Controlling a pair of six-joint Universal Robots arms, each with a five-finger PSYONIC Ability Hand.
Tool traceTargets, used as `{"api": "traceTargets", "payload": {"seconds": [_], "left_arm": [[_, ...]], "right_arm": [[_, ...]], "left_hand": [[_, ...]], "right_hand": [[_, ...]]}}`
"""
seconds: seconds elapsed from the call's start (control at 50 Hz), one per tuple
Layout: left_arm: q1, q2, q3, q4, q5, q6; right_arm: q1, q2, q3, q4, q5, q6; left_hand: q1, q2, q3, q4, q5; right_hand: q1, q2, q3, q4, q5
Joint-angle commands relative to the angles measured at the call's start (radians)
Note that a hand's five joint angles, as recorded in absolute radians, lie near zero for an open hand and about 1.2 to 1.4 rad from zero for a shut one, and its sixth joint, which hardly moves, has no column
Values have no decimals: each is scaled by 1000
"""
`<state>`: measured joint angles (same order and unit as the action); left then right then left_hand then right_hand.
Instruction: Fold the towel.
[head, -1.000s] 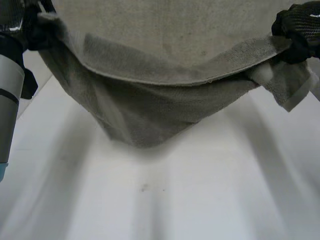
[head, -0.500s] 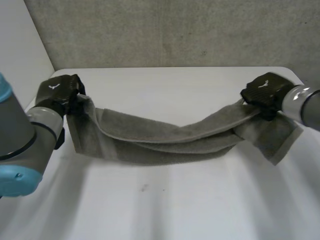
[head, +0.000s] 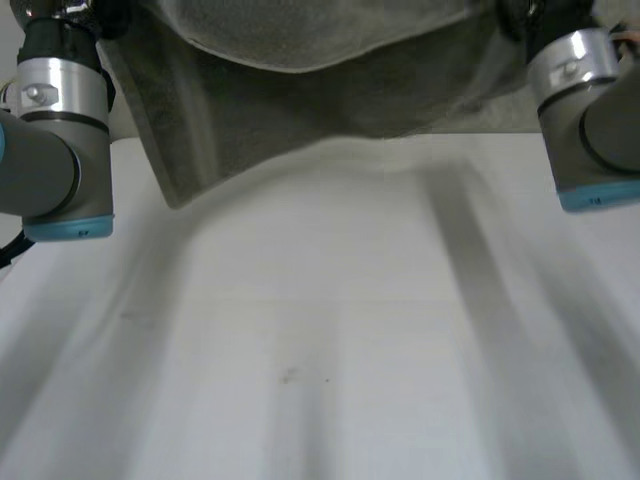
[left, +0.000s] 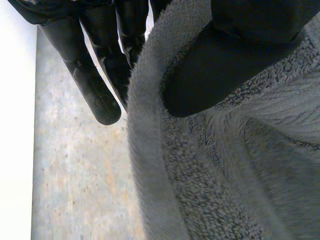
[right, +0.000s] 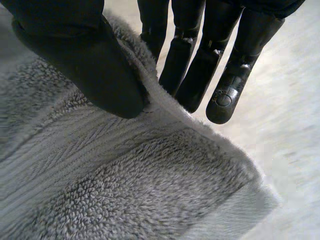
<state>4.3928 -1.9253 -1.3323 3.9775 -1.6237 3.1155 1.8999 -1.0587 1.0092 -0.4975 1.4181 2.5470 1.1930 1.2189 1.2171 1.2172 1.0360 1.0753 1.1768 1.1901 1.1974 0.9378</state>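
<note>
White table (head: 350, 350); one towel (head: 300, 100) aloft — left hand (left: 225, 65), right hand (right: 80, 55) both pinching it

- Left hand (left: 232, 57): towel (left: 210, 175) edge fills the gap between thumb and fingers (left: 95, 80); open space beyond the fingertips.
- Right hand (right: 85, 65): gap likewise blocked by towel.
- Below both hands' fingers, the towel hangs as a curtain; the table (head: 330, 360) nearer the camera lies open.

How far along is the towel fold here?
Done: both grasps are made, with the left robot hand and right robot hand each pinching the towel at its edge. In hand: it hangs slack above the white table. Left: laying it down folded.
</note>
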Motion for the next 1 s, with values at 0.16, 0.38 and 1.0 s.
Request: {"api": "traceTargets", "payload": {"seconds": [0.16,0.38,1.0], "left_arm": [[37,-15,-335,-159,2,11],[89,32,-463,-478,41,14],[88,69,-594,-538,199,514]], "right_arm": [[-12,114,210,363,-140,-36],[-16,5,491,381,-153,-57],[-36,-23,594,370,-157,47]], "left_hand": [[203,177,179,179,186],[203,177,179,179,186],[-1006,-1032,-1030,-1030,-1024]], "right_hand": [[321,219,206,199,284],[321,219,206,199,284],[321,219,206,199,284]]}}
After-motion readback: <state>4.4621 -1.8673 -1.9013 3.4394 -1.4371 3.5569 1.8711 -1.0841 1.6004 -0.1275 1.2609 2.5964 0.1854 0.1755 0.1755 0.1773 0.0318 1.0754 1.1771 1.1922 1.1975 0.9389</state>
